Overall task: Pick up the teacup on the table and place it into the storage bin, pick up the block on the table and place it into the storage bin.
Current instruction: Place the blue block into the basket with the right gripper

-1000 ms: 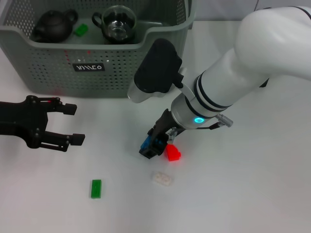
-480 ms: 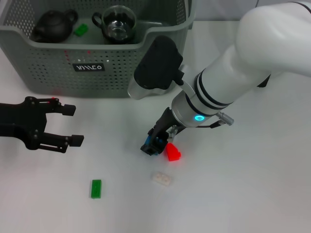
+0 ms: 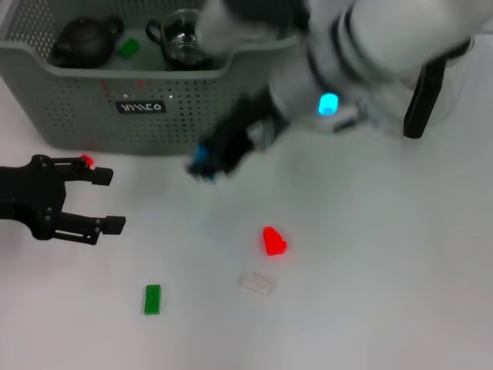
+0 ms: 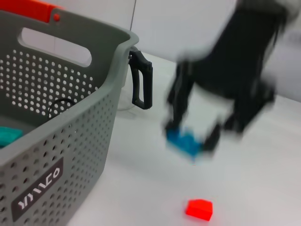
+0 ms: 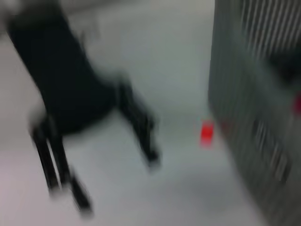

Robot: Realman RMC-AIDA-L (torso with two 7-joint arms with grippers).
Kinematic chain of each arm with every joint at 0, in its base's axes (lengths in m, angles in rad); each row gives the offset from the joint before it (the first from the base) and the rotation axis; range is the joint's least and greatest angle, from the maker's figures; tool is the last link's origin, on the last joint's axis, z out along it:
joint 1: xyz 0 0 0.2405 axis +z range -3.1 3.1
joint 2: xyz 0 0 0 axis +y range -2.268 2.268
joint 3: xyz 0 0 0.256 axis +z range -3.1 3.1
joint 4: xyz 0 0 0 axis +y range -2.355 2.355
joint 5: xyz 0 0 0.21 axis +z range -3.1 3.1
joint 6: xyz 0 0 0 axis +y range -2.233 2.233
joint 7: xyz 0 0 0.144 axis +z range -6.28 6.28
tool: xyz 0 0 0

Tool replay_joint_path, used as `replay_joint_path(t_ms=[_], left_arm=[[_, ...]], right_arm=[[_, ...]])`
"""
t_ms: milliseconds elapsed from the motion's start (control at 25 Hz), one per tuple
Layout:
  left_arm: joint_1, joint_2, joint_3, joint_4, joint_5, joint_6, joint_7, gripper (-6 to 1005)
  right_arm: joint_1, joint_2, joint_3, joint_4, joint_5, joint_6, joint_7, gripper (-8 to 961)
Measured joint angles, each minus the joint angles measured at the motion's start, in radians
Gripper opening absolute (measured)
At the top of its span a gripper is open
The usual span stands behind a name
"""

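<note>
Beside the storage bin (image 3: 154, 116), red block (image 3: 273, 241) lies.

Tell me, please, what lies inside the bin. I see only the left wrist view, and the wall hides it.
Observer: A dark teapot, a glass cup and a small green block lie in the bin.
Operator: Is the blue block over the bin yet?
Observer: No. The right gripper holds the blue block in front of the bin's front wall, not over the rim.
Operator: Where is the left gripper?
Observer: The left gripper is low over the table, in front of the bin's left end. Its fingers are open and hold nothing.
</note>
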Motion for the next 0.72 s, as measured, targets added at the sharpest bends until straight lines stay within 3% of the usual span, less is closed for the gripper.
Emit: replay_joint_path(t_ms=[160,280,560,720], left_arm=[[0.002,-0.001,0.000,0.001,0.000,-0.002,0.001,885],[-0.002,-0.004,0.000,0.001,0.000,-0.004,0.002,885],[-0.004,-0.005,0.000,0.001,-0.004,-0.001,0.002,885],[-0.004,-0.005,0.000,-0.003,0.000,-0.008,0.002,885]], right_arm=[[0.057,0.000,0.109,-0.084,-0.006,-0.033,-0.013,442],[0.134,0.001,0.175,-0.063,-0.042,0.012,-0.050,444],[0.305,-0.002,0.262,0.272,-0.151,0.216,-0.152,450],[0.321,-0.001,0.261,0.353,-0.197,0.275,-0.162,454]])
